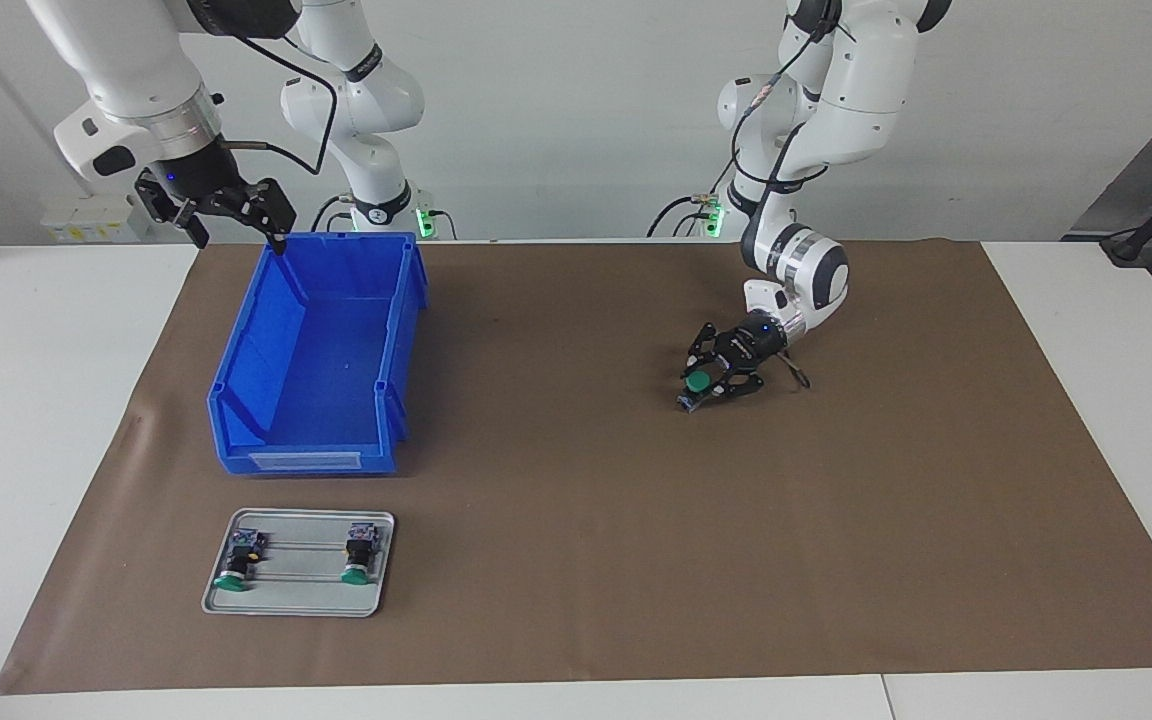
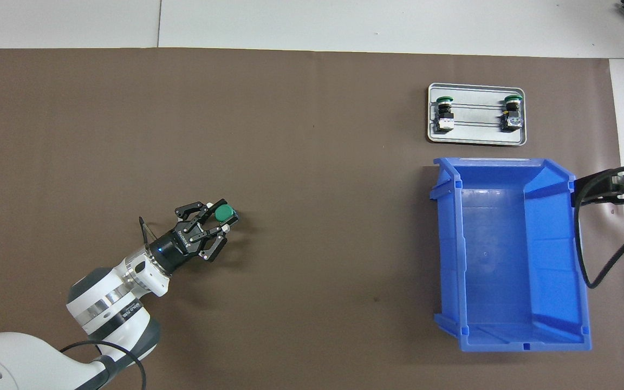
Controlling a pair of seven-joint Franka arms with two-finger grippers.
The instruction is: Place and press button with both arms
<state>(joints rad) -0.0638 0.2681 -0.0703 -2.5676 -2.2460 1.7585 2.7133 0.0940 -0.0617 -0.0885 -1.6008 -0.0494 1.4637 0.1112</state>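
A metal tray is carrying two twin buttons. The left hand is gripping the button low over the brown surface; light, rigid, smooth-capped, it is best held by its black body. The right hand is waiting open over the blue bin.

Robotics lab: two white arms, brown mat on white table.
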